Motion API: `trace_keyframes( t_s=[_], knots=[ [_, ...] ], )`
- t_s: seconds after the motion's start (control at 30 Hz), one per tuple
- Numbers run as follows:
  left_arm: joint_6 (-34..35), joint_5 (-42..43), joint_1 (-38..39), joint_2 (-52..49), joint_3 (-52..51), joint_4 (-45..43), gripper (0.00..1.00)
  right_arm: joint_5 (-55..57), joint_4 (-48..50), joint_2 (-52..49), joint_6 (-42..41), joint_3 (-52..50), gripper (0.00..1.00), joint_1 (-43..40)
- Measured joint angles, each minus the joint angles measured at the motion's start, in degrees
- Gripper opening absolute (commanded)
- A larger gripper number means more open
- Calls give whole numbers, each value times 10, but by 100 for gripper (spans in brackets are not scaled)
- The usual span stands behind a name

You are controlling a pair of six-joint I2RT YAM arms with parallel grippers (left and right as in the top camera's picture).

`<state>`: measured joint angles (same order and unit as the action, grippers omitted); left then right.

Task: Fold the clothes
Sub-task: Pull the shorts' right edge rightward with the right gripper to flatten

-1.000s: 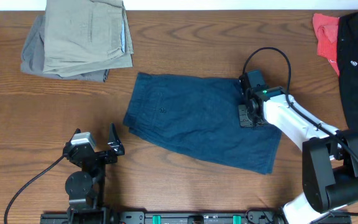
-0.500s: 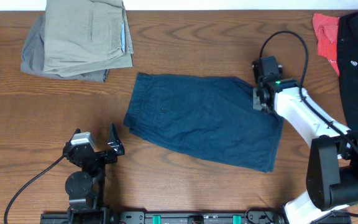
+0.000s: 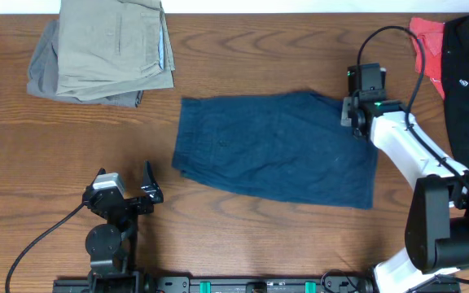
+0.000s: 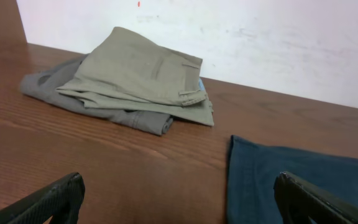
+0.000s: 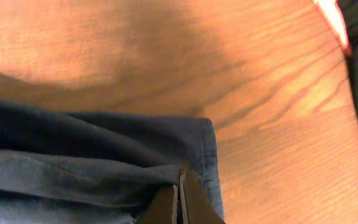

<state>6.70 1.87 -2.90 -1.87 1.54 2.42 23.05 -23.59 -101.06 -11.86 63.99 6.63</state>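
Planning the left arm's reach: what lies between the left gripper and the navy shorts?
Only bare wooden table separates the left gripper from the navy shorts, clearest in the overhead view.

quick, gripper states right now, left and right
left gripper: open, holding nothing
right gripper: closed on the edge of the navy shorts

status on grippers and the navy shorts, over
Right gripper shut on navy shorts, far right corner. Left gripper open, off the cloth. Khaki pile well apart.
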Motion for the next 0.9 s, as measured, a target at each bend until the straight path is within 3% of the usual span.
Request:
trace_keyframes(
  t_s=[0.2,0.3,0.4,0.47,0.53,0.63,0.7,0.77,0.9],
  knots=[
    [0,0,0,0,0,0,98,6,42,-6,3,0,17,-24],
    [0,0,0,0,0,0,98,11,63,-6,2,1,35,-27],
    [0,0,0,0,0,0,98,11,51,-6,3,5,63,-28],
    [0,0,0,0,0,0,98,9,12,-6,3,19,69,-29],
    [0,0,0,0,0,0,98,0,-32,-6,5,39,64,-29],
    [0,0,0,0,0,0,98,-54,-98,-6,19,74,28,-29],
    [0,-1,0,0,0,0,98,-109,-122,-5,32,85,13,-29],
    [0,-2,0,0,0,0,98,-163,-132,-5,49,81,7,-29],
    [0,-2,0,0,0,0,98,-206,-97,-5,58,38,7,-29]
  ],
)
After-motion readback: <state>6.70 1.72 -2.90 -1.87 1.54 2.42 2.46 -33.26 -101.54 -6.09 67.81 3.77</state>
